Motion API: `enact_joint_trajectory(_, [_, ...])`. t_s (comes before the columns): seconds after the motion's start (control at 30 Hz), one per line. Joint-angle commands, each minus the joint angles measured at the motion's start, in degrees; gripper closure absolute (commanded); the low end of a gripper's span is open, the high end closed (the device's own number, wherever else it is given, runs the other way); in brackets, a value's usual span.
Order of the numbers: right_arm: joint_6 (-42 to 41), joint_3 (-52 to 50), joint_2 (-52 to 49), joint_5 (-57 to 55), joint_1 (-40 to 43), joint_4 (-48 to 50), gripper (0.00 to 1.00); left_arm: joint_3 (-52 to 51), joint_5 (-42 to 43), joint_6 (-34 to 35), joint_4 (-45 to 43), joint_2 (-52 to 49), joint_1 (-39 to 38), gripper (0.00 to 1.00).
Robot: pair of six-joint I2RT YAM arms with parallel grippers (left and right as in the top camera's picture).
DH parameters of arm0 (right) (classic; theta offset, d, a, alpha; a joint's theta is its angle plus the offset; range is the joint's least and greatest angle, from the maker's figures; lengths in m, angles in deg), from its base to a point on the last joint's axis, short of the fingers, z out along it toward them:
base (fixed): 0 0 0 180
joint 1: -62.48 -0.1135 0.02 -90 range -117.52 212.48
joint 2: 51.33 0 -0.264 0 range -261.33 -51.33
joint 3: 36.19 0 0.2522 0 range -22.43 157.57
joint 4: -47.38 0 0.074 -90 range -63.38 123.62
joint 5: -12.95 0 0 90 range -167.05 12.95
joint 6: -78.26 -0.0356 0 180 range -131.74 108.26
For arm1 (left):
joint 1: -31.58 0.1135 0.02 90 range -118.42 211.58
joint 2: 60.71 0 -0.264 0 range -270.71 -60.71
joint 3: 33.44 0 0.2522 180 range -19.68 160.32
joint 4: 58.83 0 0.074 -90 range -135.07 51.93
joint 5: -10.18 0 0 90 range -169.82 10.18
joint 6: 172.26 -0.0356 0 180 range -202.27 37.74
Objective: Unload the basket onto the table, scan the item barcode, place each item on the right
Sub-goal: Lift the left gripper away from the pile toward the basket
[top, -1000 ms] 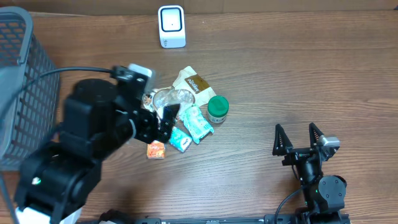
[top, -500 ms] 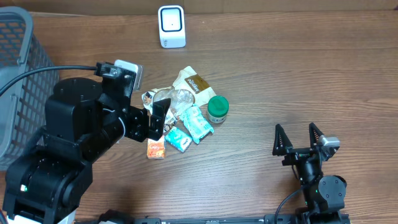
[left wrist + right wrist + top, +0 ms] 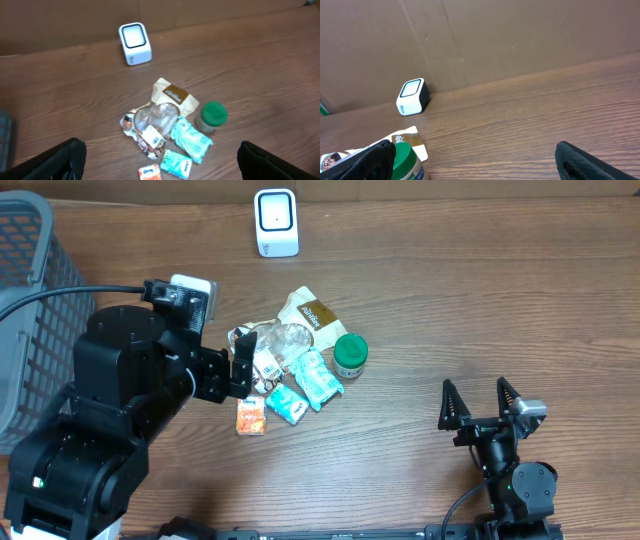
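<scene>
Left gripper (image 3: 241,366): jaws wide apart, empty, hovering at the near-left edge of the item pile (image 3: 300,370). Nearest item is the clear packet (image 3: 152,120), just ahead of the fingers and between them in the wrist view. Its barcode side can't be told. The scanner (image 3: 276,222) sits farther ahead, beyond the pile. Right gripper (image 3: 480,402): also spread, empty, well apart on the pile's right. The left arm is nearer and likely makes the pick.
</scene>
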Motion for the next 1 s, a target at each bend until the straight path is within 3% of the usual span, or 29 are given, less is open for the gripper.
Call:
enact_joint_trajectory(0.0, [0.0, -0.6, 0.5, 0.3, -0.3, 0.3, 0.00, 0.8, -3.1, -1.3, 0.1, 0.2, 0.4, 0.00])
enact_joint_trajectory(0.73, [0.0, -0.6, 0.5, 0.3, -0.3, 0.3, 0.00, 0.7, -3.7, -0.2, 1.0, -6.5, 0.5, 0.01])
enact_joint_trajectory(0.97, [0.0, -0.6, 0.5, 0.3, -0.3, 0.7, 0.00, 1.3, -3.1, 1.2, 0.7, -7.5, 6.4, 0.00])
